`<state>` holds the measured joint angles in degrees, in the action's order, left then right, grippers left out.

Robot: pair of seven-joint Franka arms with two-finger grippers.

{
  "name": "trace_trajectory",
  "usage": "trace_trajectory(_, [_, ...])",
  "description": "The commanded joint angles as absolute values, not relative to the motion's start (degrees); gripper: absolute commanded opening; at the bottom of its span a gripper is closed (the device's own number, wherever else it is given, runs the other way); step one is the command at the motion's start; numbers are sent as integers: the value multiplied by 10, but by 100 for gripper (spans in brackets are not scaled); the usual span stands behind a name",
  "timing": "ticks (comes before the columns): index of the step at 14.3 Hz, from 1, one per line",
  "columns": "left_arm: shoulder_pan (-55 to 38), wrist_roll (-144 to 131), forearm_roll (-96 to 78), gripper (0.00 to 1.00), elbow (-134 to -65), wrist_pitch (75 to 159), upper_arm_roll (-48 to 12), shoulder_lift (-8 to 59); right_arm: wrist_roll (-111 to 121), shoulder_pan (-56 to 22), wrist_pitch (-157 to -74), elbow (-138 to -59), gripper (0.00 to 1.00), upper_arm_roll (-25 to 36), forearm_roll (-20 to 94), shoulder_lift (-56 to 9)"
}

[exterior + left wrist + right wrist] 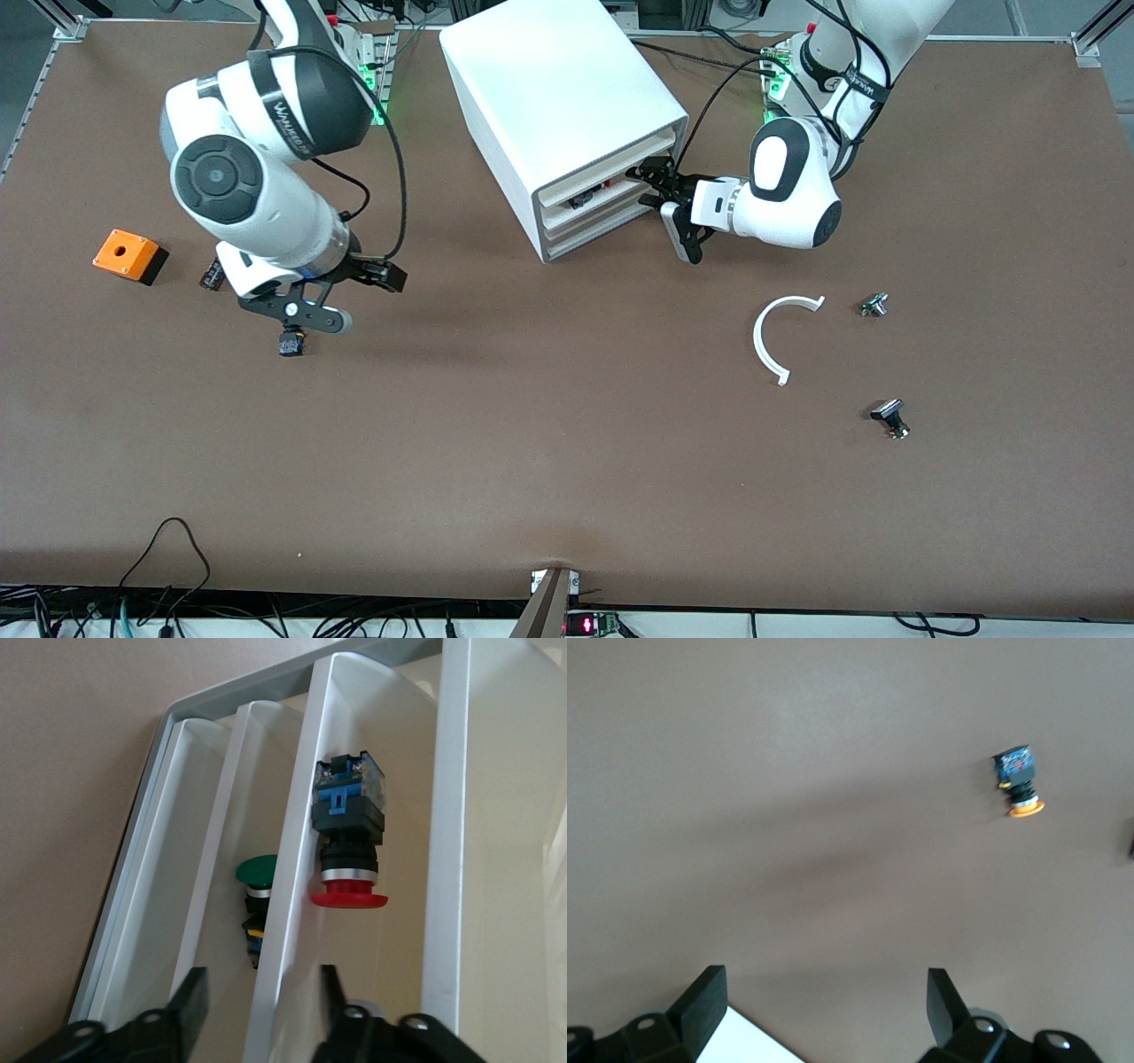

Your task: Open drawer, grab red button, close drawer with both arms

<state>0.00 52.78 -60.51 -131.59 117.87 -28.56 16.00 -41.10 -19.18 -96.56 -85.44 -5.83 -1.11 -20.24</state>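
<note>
Left gripper [257, 1001]: 2 fingers apart, straddling a white divider wall at the open middle drawer [372, 744] of the cabinet [567, 97]; nothing gripped. Red-capped button [348, 835] lies in the drawer compartment just ahead of 1 finger, untouched. Green-capped button [257, 870] in the adjoining compartment. Left arm reaches at a downward slant into the cabinet front.

Right gripper [824, 1001]: fingers wide apart, empty, over bare table near the right arm's end. Orange-capped button [1019, 780] lies on the table. Arm band reads "WANDELBOTS", partly legible.
</note>
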Motion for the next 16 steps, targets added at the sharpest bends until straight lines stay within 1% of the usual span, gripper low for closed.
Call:
trace_trajectory(1, [6,559,-624,0,-1335,1180,-293,141,-439,-205,-956,-828,100,-54,-13,-221])
trace_trajectory(3, [6,559,-624,0,-1335,1180,-292,144,-439,-205,-964,-820,100,-55,-12,-223])
trace_trajectory(7, [17,558,-618,0,-1332,1179,-290,147,-442,-206,-968,-767,100,-55,-10,-258])
trace_trajectory(10, [41,551,-614,0,-1312,1180,-287,158,-496,-231,-979,-744,100,-55,-9,-275])
trace_trajectory(13, [84,556,-600,0,-1296,1184,-287,189,-525,-251,-1028,-738,100,-55,-8,-281])
trace_trajectory(16, [123,550,-539,0,-1243,1183,-285,231,-570,-297,-1101,-738,100,-55,-15,-299])
